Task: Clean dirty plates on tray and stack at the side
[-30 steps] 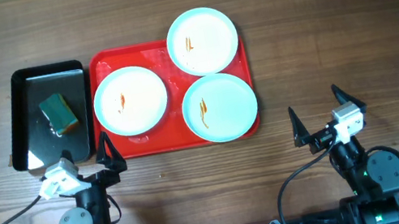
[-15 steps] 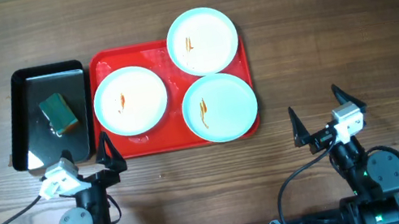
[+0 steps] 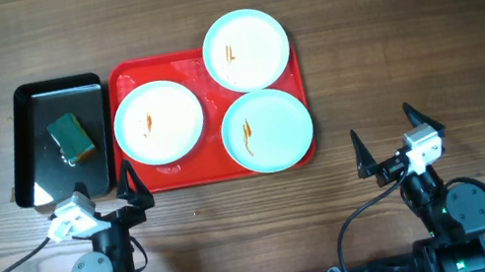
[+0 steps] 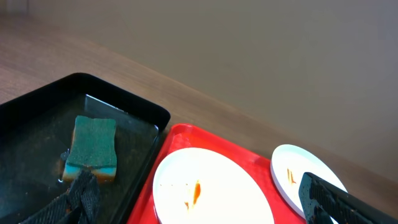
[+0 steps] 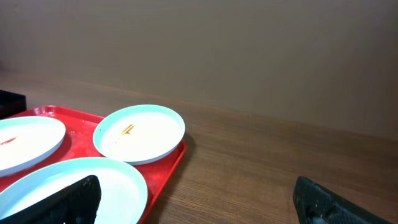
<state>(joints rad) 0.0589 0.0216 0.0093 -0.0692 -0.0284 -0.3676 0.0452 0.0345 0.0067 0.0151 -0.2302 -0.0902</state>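
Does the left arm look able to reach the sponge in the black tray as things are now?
Probably yes. The sponge lies uncovered in the black tray, just ahead of the left gripper, whose jaws stand open; only the tray's low rim lies between.

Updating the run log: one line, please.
left pincer open | right pincer open | three smeared round white plates on red rectangular plastic tray | green sponge in black rectangular tray

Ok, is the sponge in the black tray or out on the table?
In it. The sponge lies flat inside the black tray, apart from the red tray beside it.
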